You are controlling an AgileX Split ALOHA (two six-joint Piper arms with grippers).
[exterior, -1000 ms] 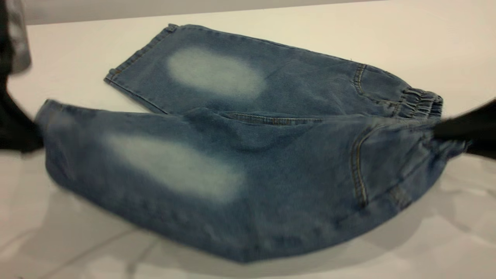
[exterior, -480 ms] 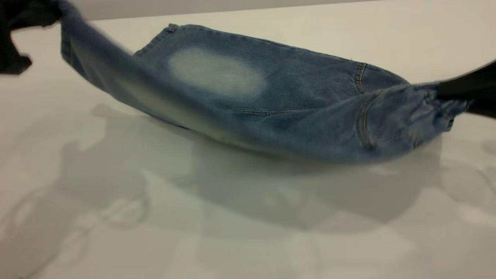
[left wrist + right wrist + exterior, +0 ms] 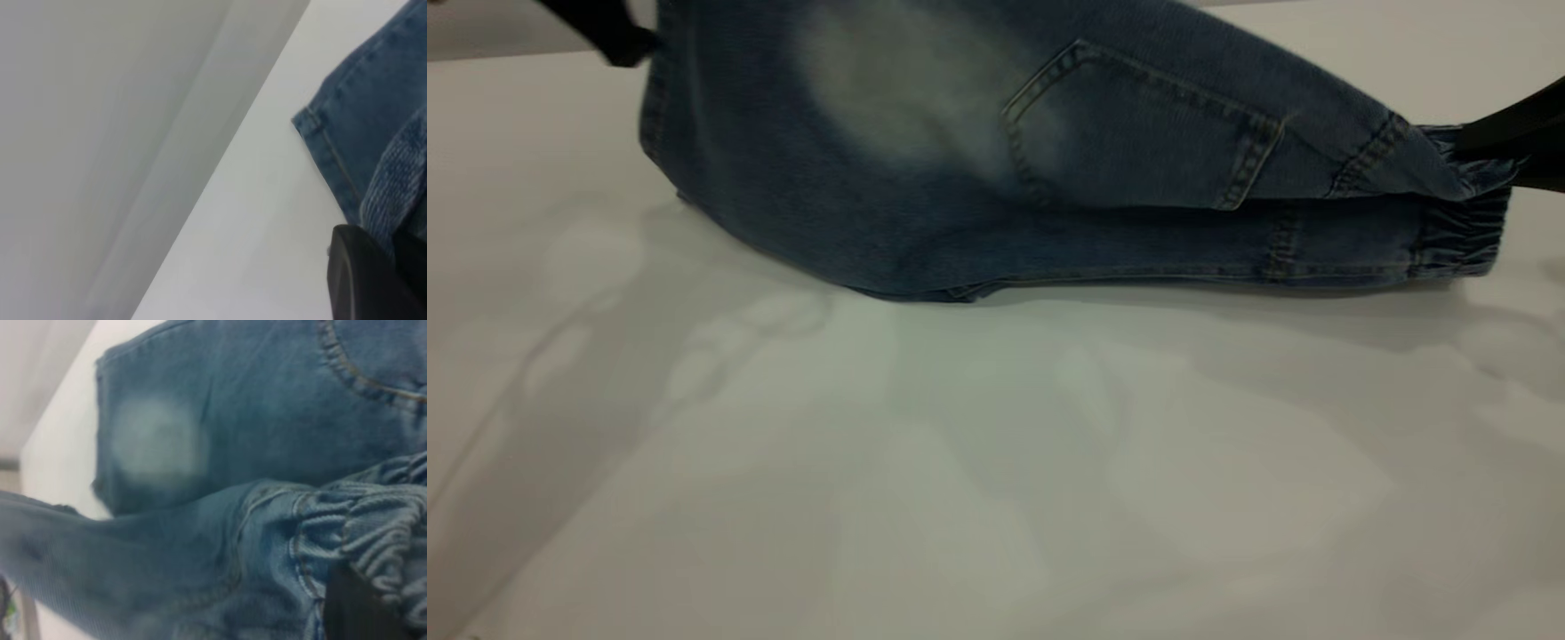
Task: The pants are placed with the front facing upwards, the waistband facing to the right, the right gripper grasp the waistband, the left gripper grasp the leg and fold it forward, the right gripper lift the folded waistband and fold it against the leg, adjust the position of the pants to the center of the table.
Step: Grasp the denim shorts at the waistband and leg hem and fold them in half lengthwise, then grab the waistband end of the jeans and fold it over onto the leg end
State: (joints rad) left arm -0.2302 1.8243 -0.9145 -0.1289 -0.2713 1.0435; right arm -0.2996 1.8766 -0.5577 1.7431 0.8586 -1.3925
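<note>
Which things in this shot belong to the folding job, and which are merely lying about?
Job: the pants, half folded lengthwise; the waistband, pinched by the right gripper; the left gripper, lifting the leg end; the table.
Lying about: nothing visible beyond these.

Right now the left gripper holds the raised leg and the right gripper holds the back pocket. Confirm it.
Not the pocket. In the exterior view the right gripper grips the waistband; the patch pocket lies untouched. The left gripper does hold the raised leg.
</note>
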